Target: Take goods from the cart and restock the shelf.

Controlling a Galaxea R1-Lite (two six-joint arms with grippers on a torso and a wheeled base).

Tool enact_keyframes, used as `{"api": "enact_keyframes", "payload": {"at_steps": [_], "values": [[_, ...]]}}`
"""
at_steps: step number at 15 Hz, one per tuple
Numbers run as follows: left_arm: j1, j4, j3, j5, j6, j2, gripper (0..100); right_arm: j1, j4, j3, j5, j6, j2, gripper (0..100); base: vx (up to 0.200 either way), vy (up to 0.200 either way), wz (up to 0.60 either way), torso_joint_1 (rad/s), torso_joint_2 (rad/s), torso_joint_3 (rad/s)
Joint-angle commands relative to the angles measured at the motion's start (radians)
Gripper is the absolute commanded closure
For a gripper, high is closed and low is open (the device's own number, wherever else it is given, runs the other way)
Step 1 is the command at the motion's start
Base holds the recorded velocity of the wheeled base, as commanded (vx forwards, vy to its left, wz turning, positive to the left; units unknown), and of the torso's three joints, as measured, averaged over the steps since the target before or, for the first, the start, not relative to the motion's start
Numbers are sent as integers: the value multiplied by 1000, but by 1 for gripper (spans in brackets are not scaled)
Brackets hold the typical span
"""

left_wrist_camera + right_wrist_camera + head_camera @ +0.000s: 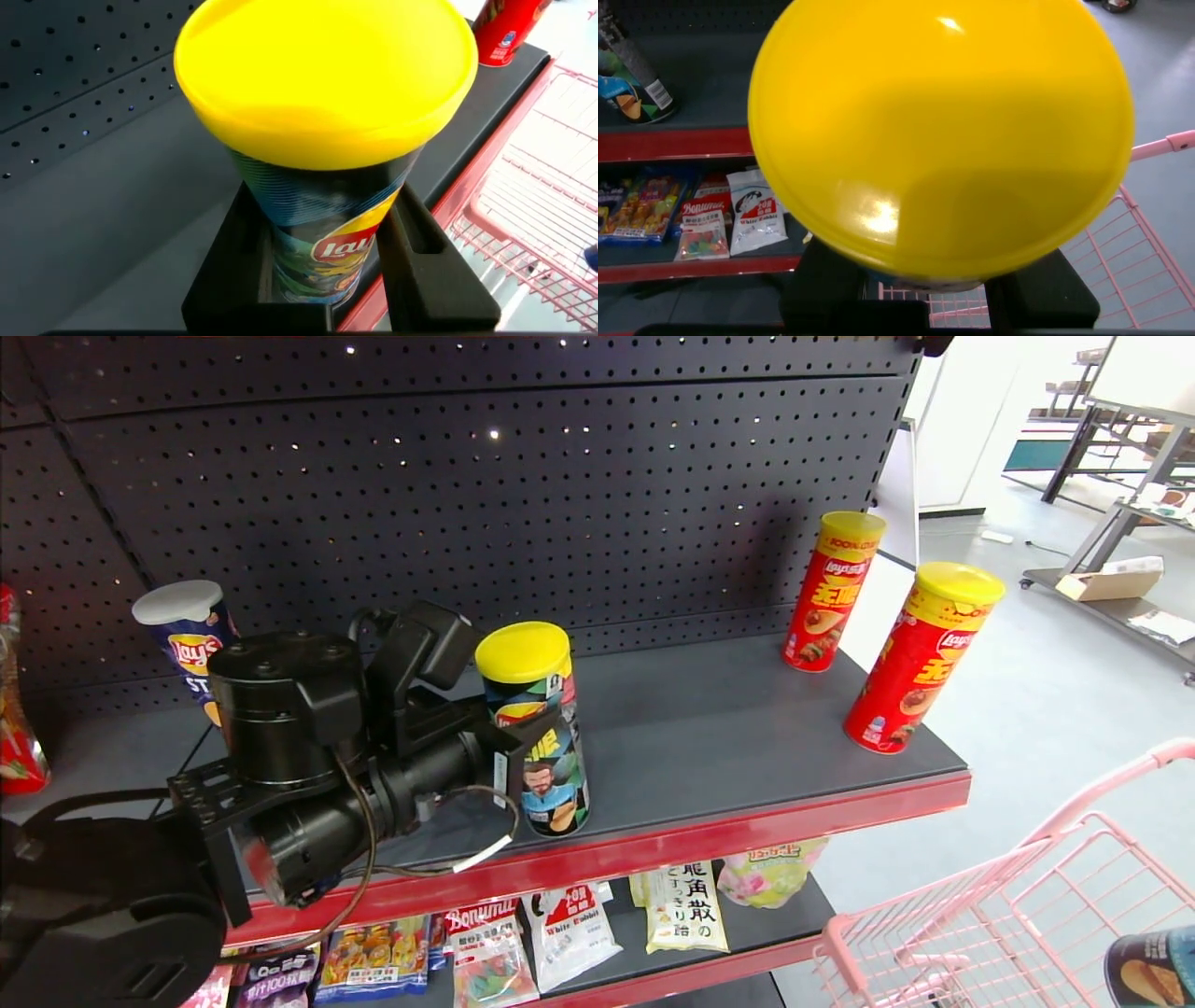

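1. The left gripper is clamped on a yellow-lidded can, one finger on each side of the body well below the lid. The can is upright.
2. Its base sits at the shelf, right by the red front lip, so there's barely any board on the near side of the gripper.
3. Past the gripper toward the pegboard back it's open board. A white-lidded blue can stands behind the arm against the pegboard.
4. To the gripper's right there's a wide bare stretch, then two red cans well apart from it. The nearer one is close to the shelf's end corner.
5. The right gripper is closed around a second yellow-lidded can, with the pink cart wires under it.
6. Snack bags sit on the lower shelf, below the left gripper.
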Motion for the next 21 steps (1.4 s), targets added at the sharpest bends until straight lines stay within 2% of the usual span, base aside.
{"api": "enact_keyframes", "payload": {"at_steps": [1, 4, 5, 12, 17, 20, 21], "values": [[0, 3, 2, 1, 0, -7, 100, 0, 0, 2, 0, -1, 0, 100, 0, 0, 0, 0, 0, 0], [-2, 3, 4, 2, -1, -6, 100, 0, 0, 0, 0, -1, 0, 100, 0, 0, 0, 0, 0, 0], [-2, 3, 2, 2, 0, -4, 0, 0, 0, 0, 0, -1, 0, 100, 0, 0, 0, 0, 0, 0], [-6, 3, 5, 7, 0, -20, 0, 0, 0, 0, 0, -1, 0, 100, 0, 0, 0, 0, 0, 0], [4, 42, 4, -12, 2, -116, 0, 0, 2, 6, 0, -1, 0, 100, 0, 0, 0, 0, 0, 0], [37, 135, -6, -73, 9, -179, 0, 0, 2, 8, 2, -1, 4, 100, 0, 0, 0, 0, 0, 0], [67, 180, -12, -104, 29, -208, 0, 0, 2, 8, 2, -1, 6, 100, 0, 0, 0, 0, 0, 0]]}}
